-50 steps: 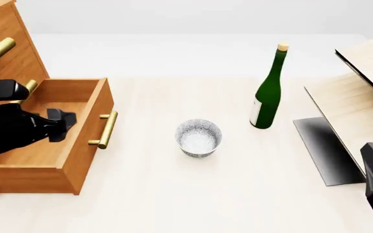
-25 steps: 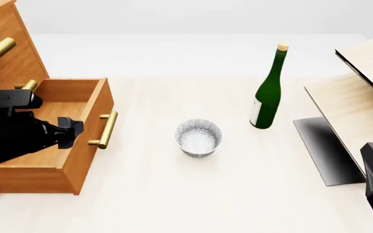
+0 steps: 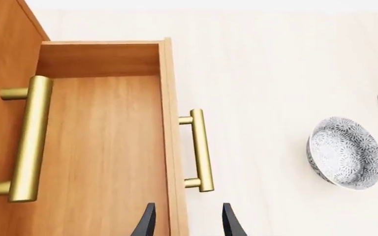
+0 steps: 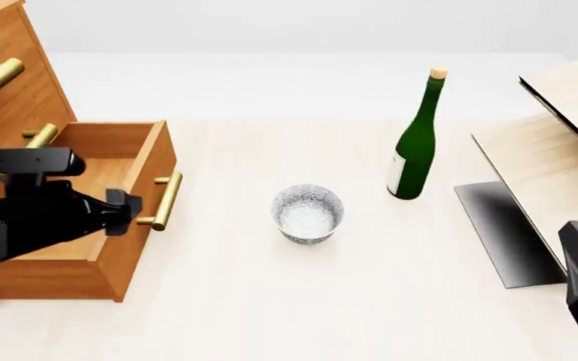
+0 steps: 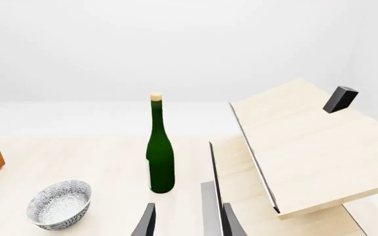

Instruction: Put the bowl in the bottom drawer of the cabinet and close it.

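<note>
The small speckled white bowl (image 4: 308, 214) stands upright on the table, between the cabinet and a green bottle; it also shows as the bowl (image 3: 344, 152) and the bowl (image 5: 61, 204). The orange-brown cabinet (image 4: 8, 83) is at the left, with its bottom drawer (image 4: 133, 226) pulled out and nothing inside. My left gripper (image 4: 129, 203) hovers open above the drawer's front wall, close to the brass handle (image 3: 202, 150), and its fingertips (image 3: 148, 223) straddle that wall. My right gripper (image 5: 187, 223) is open and holds nothing, low at the right and well away from the bowl.
A tall green bottle (image 4: 417, 143) with a cork stands right of and beyond the bowl. Pale slanted wood panels (image 4: 560, 150) and a dark plate (image 4: 500, 233) fill the right side. An upper drawer's brass handle (image 3: 28, 137) juts out above the open drawer.
My left gripper has moved right, from over the drawer's inside to above its front wall by the handle. The bowl, bottle and right arm have stayed put.
</note>
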`<state>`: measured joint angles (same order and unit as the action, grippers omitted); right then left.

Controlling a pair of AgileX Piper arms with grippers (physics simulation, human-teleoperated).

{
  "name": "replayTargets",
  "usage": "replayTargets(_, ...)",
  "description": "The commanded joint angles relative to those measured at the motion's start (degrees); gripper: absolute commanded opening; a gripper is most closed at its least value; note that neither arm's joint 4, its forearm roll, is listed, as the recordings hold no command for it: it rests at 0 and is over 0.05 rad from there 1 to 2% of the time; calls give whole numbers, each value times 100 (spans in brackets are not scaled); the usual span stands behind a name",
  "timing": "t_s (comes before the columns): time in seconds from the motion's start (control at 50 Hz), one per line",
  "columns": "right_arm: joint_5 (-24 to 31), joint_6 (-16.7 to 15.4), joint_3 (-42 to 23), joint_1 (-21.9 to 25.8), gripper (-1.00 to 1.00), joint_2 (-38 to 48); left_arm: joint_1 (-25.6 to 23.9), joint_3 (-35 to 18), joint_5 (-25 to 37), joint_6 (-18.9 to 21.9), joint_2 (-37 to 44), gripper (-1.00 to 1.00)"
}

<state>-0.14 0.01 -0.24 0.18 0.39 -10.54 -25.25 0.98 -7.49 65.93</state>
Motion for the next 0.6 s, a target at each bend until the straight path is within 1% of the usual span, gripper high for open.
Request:
replayTargets(0.02, 0, 0, 0, 1, 100, 0, -77, 29, -113, -94, 202, 100)
replayTargets(0.1, 0, 0, 0, 0, 100, 0, -162, 53, -169, -173, 307, 100)
replayTargets(0.38, 0, 0, 0, 0, 100, 0, -160, 114, -262, -212, 460, 100)
replayTargets(0.42, 0, -1, 0, 1, 100, 0, -185, 190, -337, -266, 541, 100)
replayTargets(0.6, 0, -1, 0, 1, 100, -1, -162, 230, -390, -252, 628, 100)
